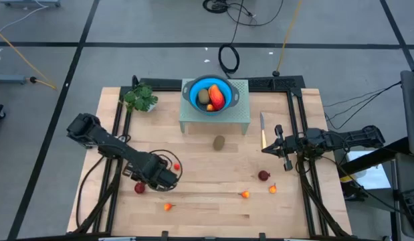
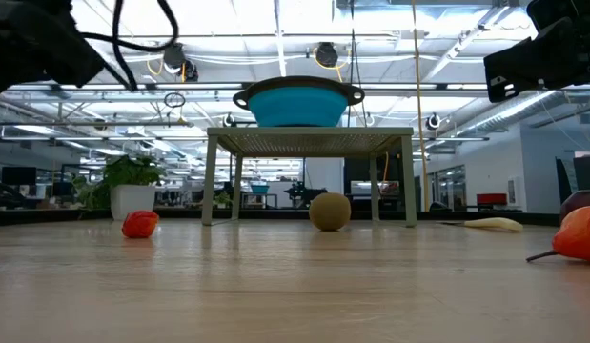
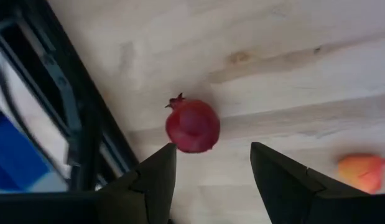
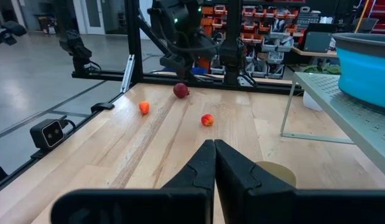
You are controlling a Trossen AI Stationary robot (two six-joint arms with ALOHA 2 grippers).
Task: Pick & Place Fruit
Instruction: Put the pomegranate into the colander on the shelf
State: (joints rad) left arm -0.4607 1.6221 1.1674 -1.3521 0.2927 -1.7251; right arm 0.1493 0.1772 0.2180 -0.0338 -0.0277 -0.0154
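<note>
A dark red round fruit (image 3: 192,126) lies on the wooden table (image 1: 213,167) near its front left. My left gripper (image 3: 214,149) hangs open above it, pointing steeply down, its fingers clear of the fruit. Small orange-red pieces (image 1: 168,207) (image 1: 176,165) lie close by. A brown kiwi (image 1: 219,142) rests mid-table. A second dark red fruit (image 1: 263,175) and two orange pieces (image 1: 245,195) (image 1: 272,189) lie at the front right. The blue bowl (image 1: 210,95) holds a kiwi and a longer orange-red piece. My right gripper (image 4: 214,144) waits shut at the right, level.
The bowl stands on a pale green rack (image 1: 241,114) at the table's far middle. A green leafy bunch (image 1: 141,99) sits at the far left. A yellow-handled knife (image 1: 263,130) lies by my right gripper. Black frame rails (image 1: 116,120) run along the table's sides.
</note>
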